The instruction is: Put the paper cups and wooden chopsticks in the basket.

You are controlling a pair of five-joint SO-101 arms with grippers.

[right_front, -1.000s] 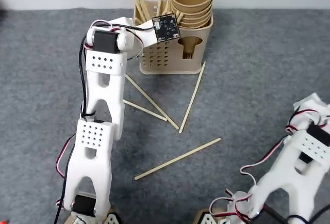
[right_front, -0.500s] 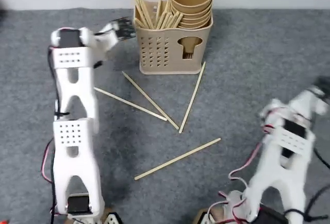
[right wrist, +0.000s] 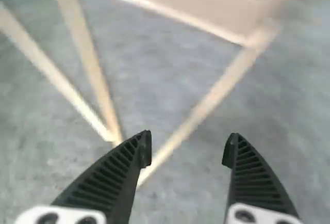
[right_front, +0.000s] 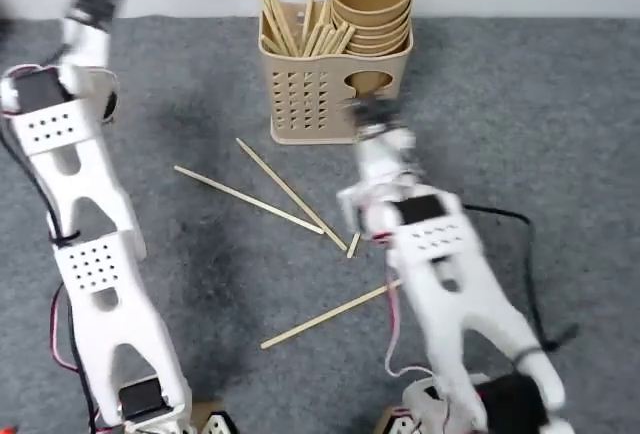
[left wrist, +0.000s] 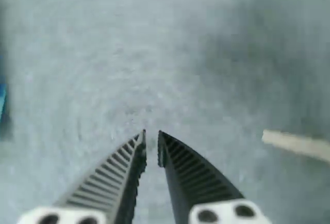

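The basket [right_front: 325,104] stands at the middle of the surface's [right_front: 520,104] far edge, holding the stacked paper cups [right_front: 372,4] and a bundle of wooden chopsticks [right_front: 290,29]. The loose chopsticks [right_front: 250,199] lie on the surface in front of it. The right gripper [right wrist: 188,149], jaws apart and empty, hangs over one of them close before the basket. The left gripper [left wrist: 151,139], jaws almost together on nothing, is over the far-left corner.

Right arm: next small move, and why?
Probably carry the right tool on left to the other chopsticks there, past the chopstick beneath it. The tool is open above the grey mat, and that chopstick runs between its fingers but closer to one of them. Closing from here might clip it instead. The stick's far end lies by the basket.
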